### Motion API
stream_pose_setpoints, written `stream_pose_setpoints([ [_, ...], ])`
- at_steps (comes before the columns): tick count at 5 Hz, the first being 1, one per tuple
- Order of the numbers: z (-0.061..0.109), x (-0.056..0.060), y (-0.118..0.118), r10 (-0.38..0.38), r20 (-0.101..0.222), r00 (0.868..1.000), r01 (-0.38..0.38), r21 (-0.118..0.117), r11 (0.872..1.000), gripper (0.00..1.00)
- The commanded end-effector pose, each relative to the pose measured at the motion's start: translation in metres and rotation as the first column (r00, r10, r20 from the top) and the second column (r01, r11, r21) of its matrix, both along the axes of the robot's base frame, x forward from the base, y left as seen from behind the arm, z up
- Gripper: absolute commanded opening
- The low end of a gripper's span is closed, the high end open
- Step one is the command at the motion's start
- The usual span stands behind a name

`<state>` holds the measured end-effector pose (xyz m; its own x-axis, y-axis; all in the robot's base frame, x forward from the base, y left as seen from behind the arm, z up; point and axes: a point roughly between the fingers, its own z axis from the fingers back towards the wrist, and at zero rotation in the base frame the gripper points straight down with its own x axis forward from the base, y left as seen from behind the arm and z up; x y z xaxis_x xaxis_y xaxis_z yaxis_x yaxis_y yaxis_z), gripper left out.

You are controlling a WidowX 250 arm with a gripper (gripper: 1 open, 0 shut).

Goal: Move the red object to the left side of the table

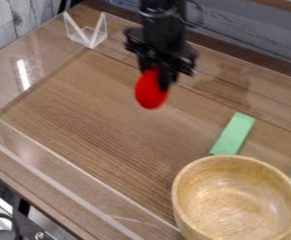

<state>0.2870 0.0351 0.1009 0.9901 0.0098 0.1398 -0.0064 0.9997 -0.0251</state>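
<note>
The red object is a small rounded toy. It hangs in the air above the middle of the brown wood-grain table. My gripper points straight down and is shut on the red object's top, its black fingers clasping it from both sides. The arm reaches in from the top of the view.
A flat light-green block lies on the table at the right. A wooden bowl stands at the front right corner. Low clear acrylic walls border the table, with a clear bracket at the back left.
</note>
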Motion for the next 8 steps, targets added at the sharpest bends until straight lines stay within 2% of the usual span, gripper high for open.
stream_pose_setpoints([
  [1,0.019,0.004,0.032,0.056,0.063,0.996,-0.057,0.024,0.998,0.0],
  [2,0.016,0.003,0.044,0.091,0.052,0.994,-0.093,0.034,0.995,0.0],
  [5,0.0,0.006,0.103,0.192,0.03,0.981,-0.194,0.076,0.978,0.0],
  [6,-0.008,0.007,0.121,0.214,0.022,0.977,-0.215,0.083,0.973,0.0],
  [8,-0.023,0.016,0.144,0.238,0.009,0.971,-0.238,0.08,0.968,0.0],
])
